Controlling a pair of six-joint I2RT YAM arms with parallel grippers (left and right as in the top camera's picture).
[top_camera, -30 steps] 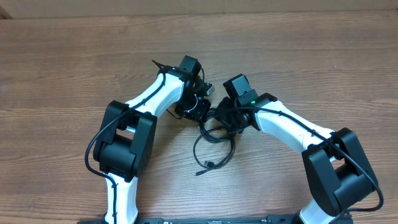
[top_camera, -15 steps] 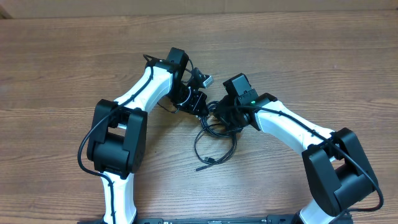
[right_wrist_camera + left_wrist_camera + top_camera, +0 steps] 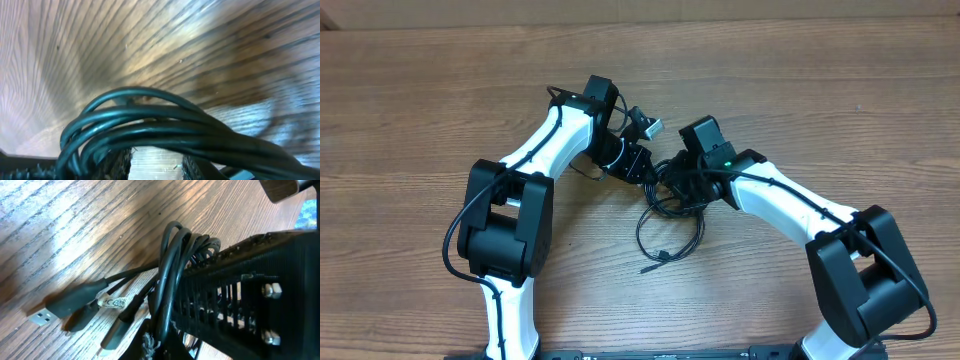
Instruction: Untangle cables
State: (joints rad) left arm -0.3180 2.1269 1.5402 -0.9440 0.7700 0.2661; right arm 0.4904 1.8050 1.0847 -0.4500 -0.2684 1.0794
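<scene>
The cables (image 3: 669, 214) are a bundle of thin black cords between my two grippers, with a loose loop hanging toward the front and a plug end (image 3: 661, 257) on the wood. My left gripper (image 3: 638, 163) is shut on a few looped strands (image 3: 167, 285). A silvery USB plug (image 3: 41, 316) and other dark plug ends lie to its left. My right gripper (image 3: 678, 186) sits just right of it. Its fingers (image 3: 156, 162) are a narrow gap apart, and the bundle (image 3: 150, 127) arches tightly across them, hiding the fingertips.
The wooden table (image 3: 820, 90) stretches all round. Both white arms reach in from the front edge and meet at the middle. Thicker black wires (image 3: 470, 235) run along the arm links. A black mesh part (image 3: 250, 295) fills the right side of the left wrist view.
My left arm has raised and turned its gripper, keeping its strands close to the right gripper. The hanging loop and its plug end shifted slightly right. The right arm has held still.
</scene>
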